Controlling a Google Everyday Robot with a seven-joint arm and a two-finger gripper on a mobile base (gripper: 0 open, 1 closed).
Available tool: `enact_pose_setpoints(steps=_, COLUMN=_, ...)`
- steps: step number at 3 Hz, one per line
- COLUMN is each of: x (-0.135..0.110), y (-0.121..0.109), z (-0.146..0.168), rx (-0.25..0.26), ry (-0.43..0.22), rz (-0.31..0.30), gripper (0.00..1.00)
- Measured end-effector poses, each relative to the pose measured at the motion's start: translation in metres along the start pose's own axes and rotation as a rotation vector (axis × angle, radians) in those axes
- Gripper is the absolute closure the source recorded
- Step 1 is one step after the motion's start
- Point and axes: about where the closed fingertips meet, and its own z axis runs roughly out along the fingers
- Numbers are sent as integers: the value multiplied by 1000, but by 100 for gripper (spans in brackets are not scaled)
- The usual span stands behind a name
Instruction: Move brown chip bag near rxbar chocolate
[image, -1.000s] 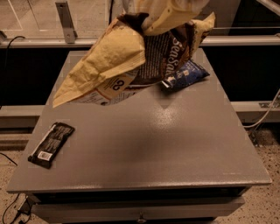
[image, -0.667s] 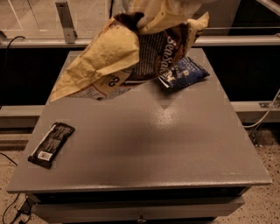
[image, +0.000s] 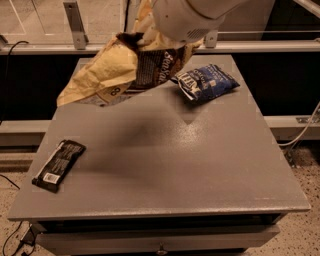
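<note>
Here, at the lower left of the frame, the rxbar chocolate (image: 59, 165) is lying flat on the grey table (image: 200, 165), close to the table's left edge, with its white label patch pointing toward the near corner. We are looking down across a broad stretch of tabletop, where a soft shadow is falling at the middle.

Above that shadow, at the upper left of centre, the brown chip bag (image: 102, 80) is hanging in the air, lifted off the surface. Its pale tan end is drooping down to the left, and its dark brown middle with white lettering is facing us. The bag is sitting well apart from the rxbar chocolate, higher in the frame and to its right.

Just to the right of the bag, a dark-blue chip bag (image: 206, 81) is resting on the far part of the table.

At the top centre, the gripper (image: 154, 31) is clamping the brown chip bag by its upper end. The rounded white arm (image: 187, 17) is covering much of it from our view.

Beyond the table, a metal rail (image: 260, 46) is running across the frame.
</note>
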Motion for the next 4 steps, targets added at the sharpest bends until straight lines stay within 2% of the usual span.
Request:
enact_pose_setpoints(steps=1, x=-21, y=-23, z=35, rx=92, ry=-57, rz=-14, gripper=100)
enact_pose_setpoints(steps=2, x=-48, y=-37, z=73, rx=136, ry=-121, rz=-28, gripper=100)
enact_pose_setpoints(steps=3, x=-84, y=-40, z=121, rx=136, ry=-209, rz=-1, gripper=100)
enact_pose_setpoints(steps=4, x=-85, y=-40, z=121, rx=136, ry=-210, rz=1, gripper=100)
